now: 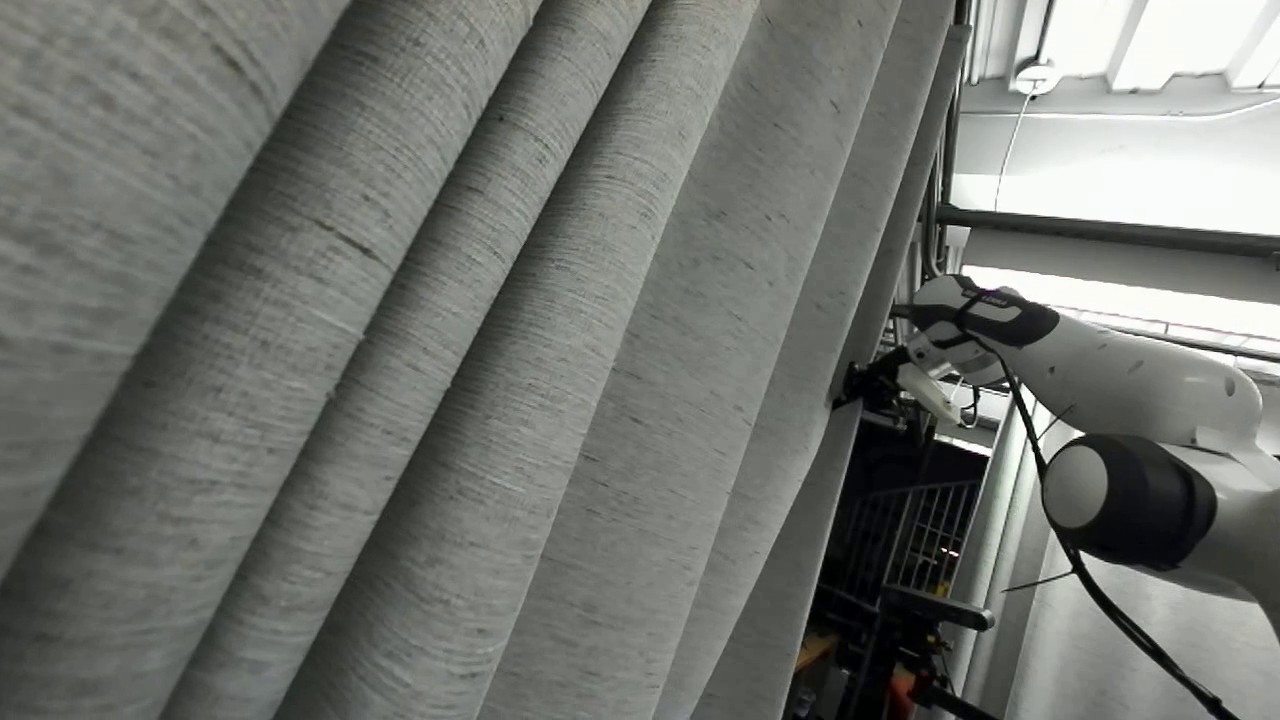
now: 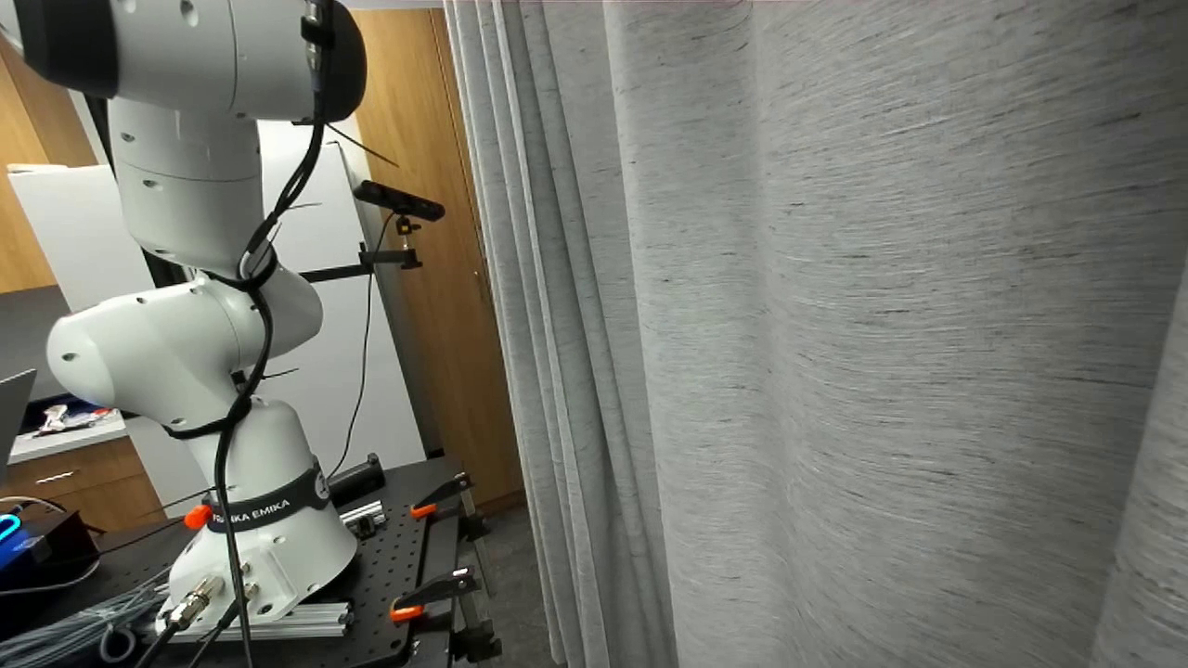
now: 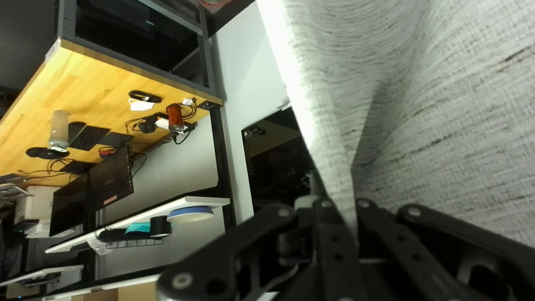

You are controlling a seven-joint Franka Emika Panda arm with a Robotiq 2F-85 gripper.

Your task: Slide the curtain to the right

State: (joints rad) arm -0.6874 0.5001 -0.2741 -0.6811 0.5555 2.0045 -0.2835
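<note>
The curtain (image 1: 600, 330) is a very large light-grey woven drape with long deep folds. It fills most of an exterior view and the right half of an exterior view (image 2: 882, 334), where its narrow folds bunch near the arm. My gripper (image 1: 850, 385) is at the curtain's edge in an exterior view. In the wrist view, the curtain (image 3: 451, 108) covers the upper right, and its edge narrows down between the fingers of the gripper (image 3: 343, 207), which are closed on it. The fabric's end is hidden among the fingers. The gripper is out of frame where the robot base shows.
The robot base stands on a black perforated table (image 2: 390, 529) with clamps (image 2: 441, 594) at its edge. A camera on a bracket (image 2: 399, 199) stands beside the arm. Cables hang along the arm. A wooden desk (image 3: 96, 92) and shelves (image 3: 138, 219) are in the wrist view's background.
</note>
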